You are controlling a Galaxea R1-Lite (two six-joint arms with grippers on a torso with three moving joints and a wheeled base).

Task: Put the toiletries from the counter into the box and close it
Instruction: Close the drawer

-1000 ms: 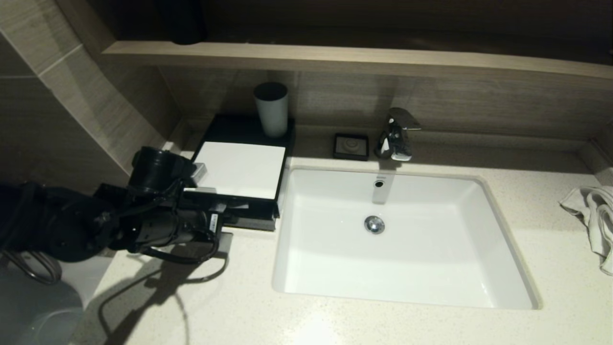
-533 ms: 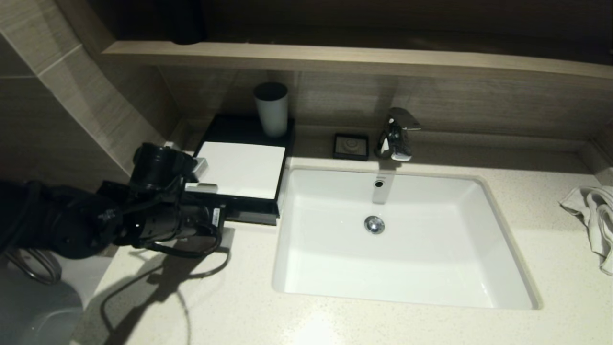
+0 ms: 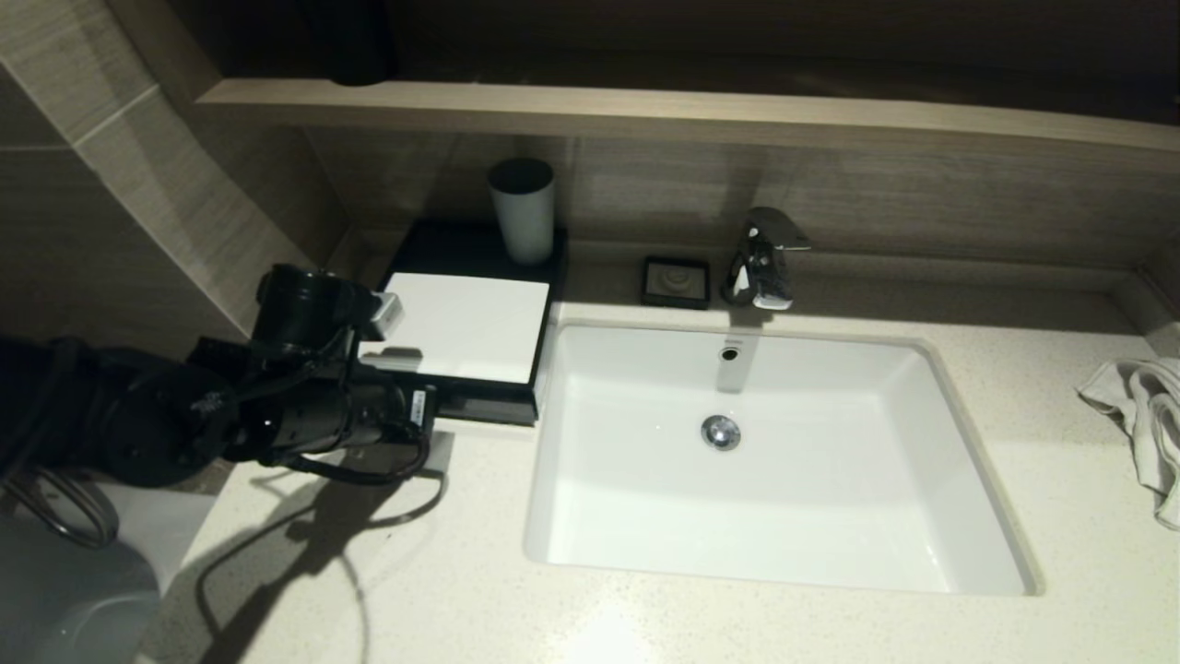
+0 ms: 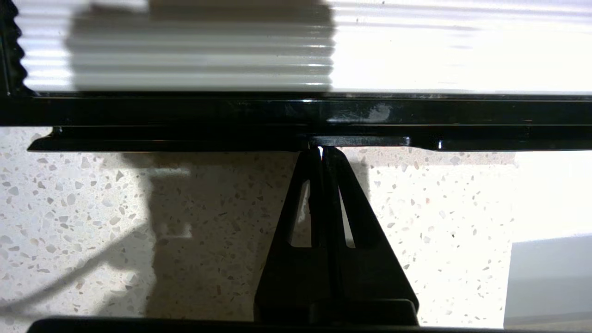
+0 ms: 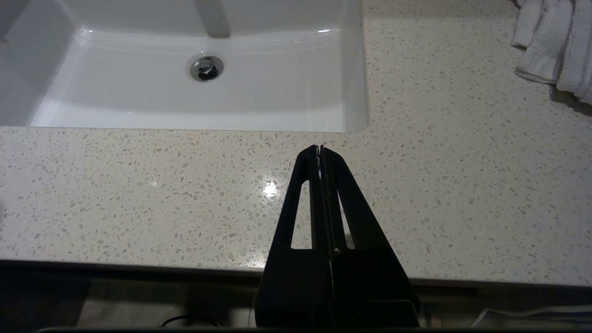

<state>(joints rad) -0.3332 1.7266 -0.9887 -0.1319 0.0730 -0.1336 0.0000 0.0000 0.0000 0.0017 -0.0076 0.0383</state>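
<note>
The box (image 3: pixel 461 323) is black with a white ribbed top and stands on the counter left of the sink. Its white top looks closed. My left gripper (image 3: pixel 441 406) is shut and empty, with its tips against the box's black front edge. In the left wrist view the gripper (image 4: pixel 320 149) touches the lower black lip of the box (image 4: pixel 185 111). No loose toiletries show on the counter. My right gripper (image 5: pixel 320 149) is shut and empty above the counter's front edge near the sink; it is out of the head view.
A grey cup (image 3: pixel 523 210) stands behind the box's white top. A black soap dish (image 3: pixel 676 281) and a chrome faucet (image 3: pixel 763 258) are behind the white sink (image 3: pixel 572 443). A white towel (image 3: pixel 1143 415) lies at the far right.
My left gripper has moved toward the wall, and the box's black front part has slid back under the white top.
</note>
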